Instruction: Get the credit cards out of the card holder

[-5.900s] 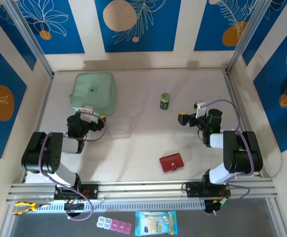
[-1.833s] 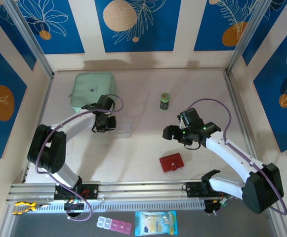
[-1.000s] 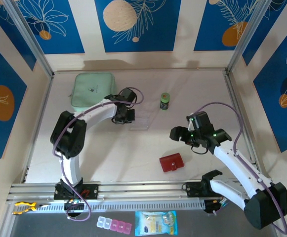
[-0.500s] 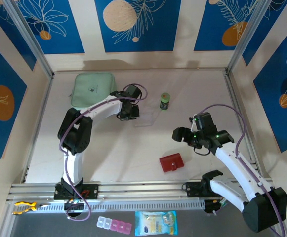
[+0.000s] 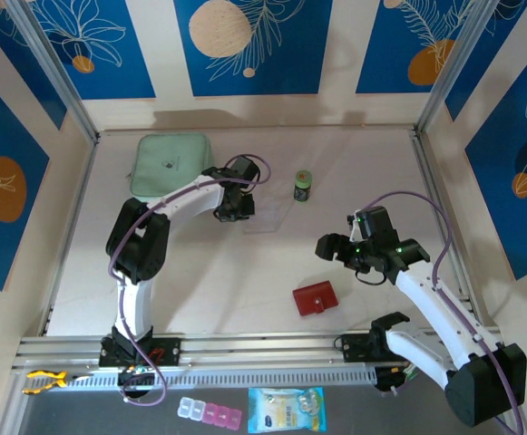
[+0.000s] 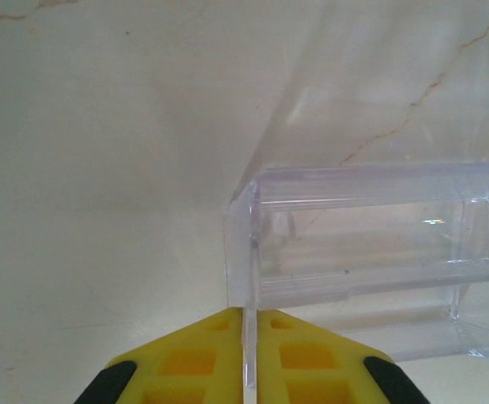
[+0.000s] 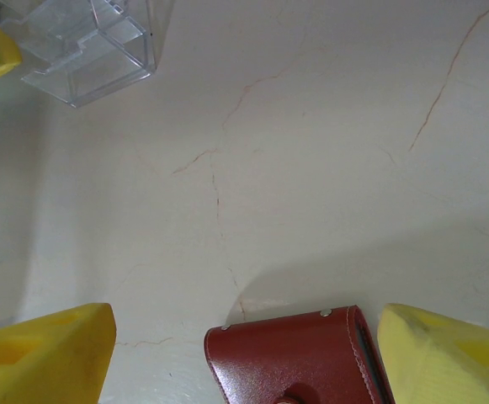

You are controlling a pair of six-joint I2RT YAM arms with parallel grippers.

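The card holder (image 5: 315,298) is a dark-red wallet lying shut and flat near the front of the table; the credit cards are hidden. My right gripper (image 5: 334,246) hangs open above and just behind it. In the right wrist view the card holder (image 7: 299,358) lies low between the spread yellow fingers of the right gripper (image 7: 244,316), which touch nothing. My left gripper (image 5: 237,206) is at mid-table, shut on one thin wall of a clear plastic tray (image 5: 268,215). That wall runs up between the pads of the left gripper (image 6: 250,313), with the clear tray (image 6: 362,244) beyond.
A mint-green pouch (image 5: 172,169) lies at the back left. A small green can (image 5: 302,186) stands behind the tray. The tray (image 7: 88,46) shows at the upper left of the right wrist view. A pill box (image 5: 210,413) and a packet (image 5: 286,408) lie off the table's front.
Over the last seconds the left arm drew the clear tray rightward and a little back, and the right arm swung over the card holder. In the last half second nothing visibly moves.
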